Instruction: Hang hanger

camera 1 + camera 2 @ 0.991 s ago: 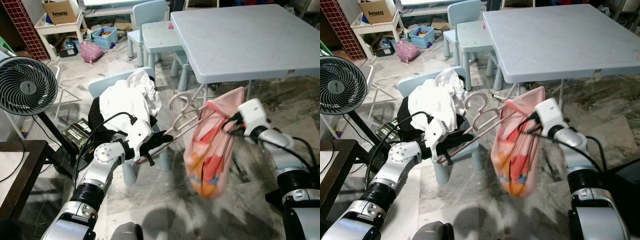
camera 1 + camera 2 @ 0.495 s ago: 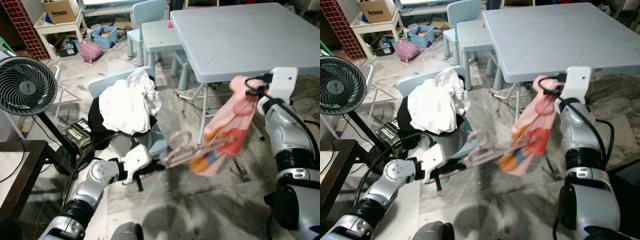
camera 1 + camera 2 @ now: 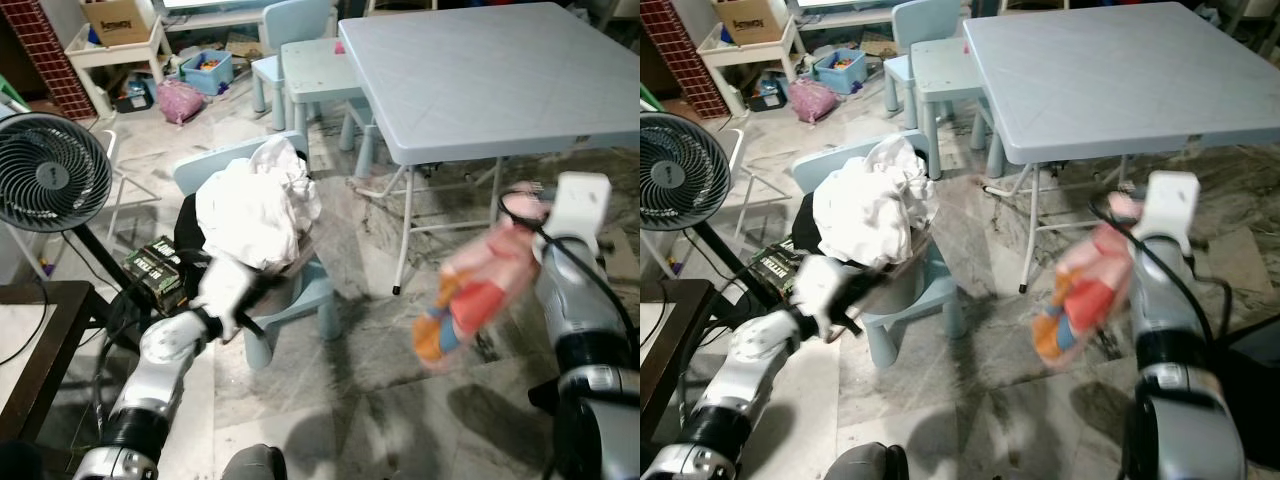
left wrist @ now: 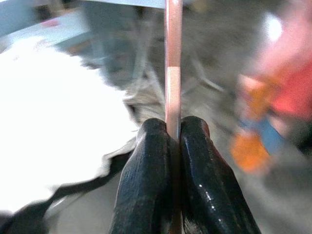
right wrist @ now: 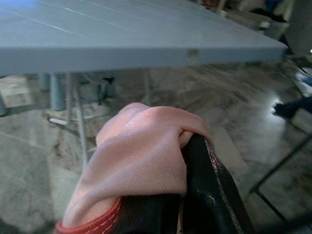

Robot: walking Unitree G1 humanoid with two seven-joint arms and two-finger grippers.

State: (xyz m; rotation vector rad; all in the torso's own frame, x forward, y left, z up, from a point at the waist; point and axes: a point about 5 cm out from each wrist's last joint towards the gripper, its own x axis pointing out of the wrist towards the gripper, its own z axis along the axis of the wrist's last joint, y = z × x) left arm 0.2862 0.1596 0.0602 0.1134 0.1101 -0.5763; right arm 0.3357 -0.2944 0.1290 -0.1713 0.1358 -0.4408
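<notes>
Now left gripper (image 4: 173,141) pinching hanger (image 4: 173,63), right gripper (image 5: 195,195) clutching garment (image 5: 141,151).

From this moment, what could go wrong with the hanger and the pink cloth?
1. The left claw is shut on only the thin pink rod of the hanger, so it might twist or slip.
2. The right claw pinches just a fold of the pink garment, which hangs blurred near the floor; it could slide out.
3. The hanger passes close to the white clothes piled on the small chair and might snag them.
</notes>
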